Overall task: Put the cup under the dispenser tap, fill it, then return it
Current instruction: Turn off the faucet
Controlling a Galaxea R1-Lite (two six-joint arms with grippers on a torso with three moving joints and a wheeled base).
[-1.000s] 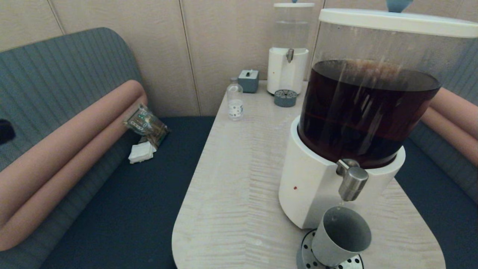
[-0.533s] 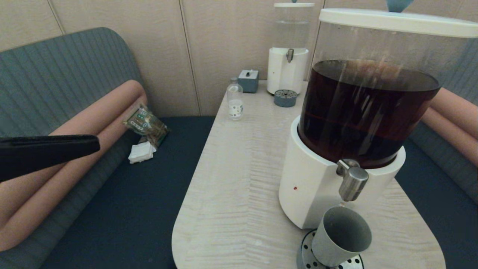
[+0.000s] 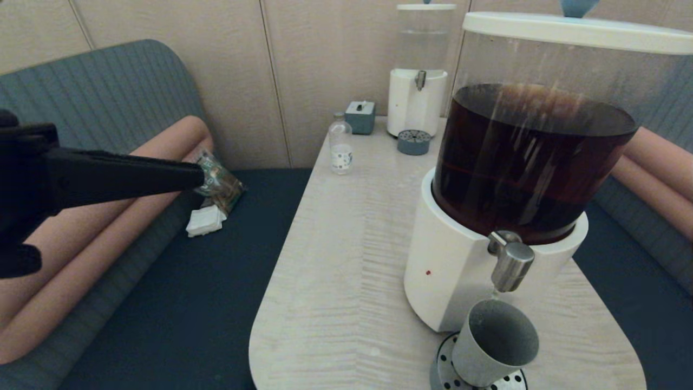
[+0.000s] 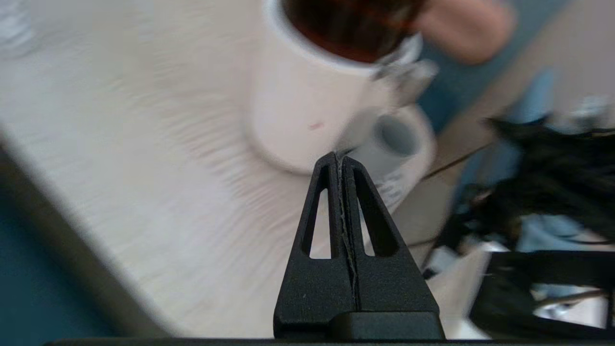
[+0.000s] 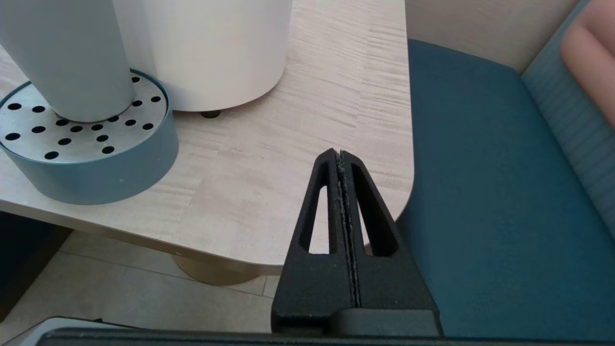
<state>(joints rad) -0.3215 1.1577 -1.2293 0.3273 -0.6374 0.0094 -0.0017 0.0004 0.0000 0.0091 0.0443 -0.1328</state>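
The grey cup [image 3: 494, 342] stands upright on a perforated drip tray [image 3: 445, 363], right beneath the steel dispenser tap [image 3: 511, 265] of the big white-based dispenser [image 3: 460, 271] holding dark brown liquid. The wrist views show the cup [image 4: 391, 144] too, and its lower wall [image 5: 67, 57] on the tray [image 5: 86, 158]. My left gripper [image 3: 200, 174] is shut and empty, raised over the bench far left of the table, pointing toward the dispenser. In its own view my left gripper [image 4: 338, 158] aims at the cup. My right gripper [image 5: 338, 154] is shut and empty, low at the table's near right corner.
A small clear-liquid dispenser [image 3: 418, 81] with its own drip tray [image 3: 414, 142], a grey box [image 3: 360, 116] and a small clear bottle [image 3: 341, 145] stand at the far end of the pale wood table [image 3: 346, 260]. A snack packet [image 3: 214, 181] and napkins [image 3: 206, 221] lie on the left bench.
My left gripper has come into the head view from the left edge, reaching further right toward the table. The cup and dispenser have not moved.
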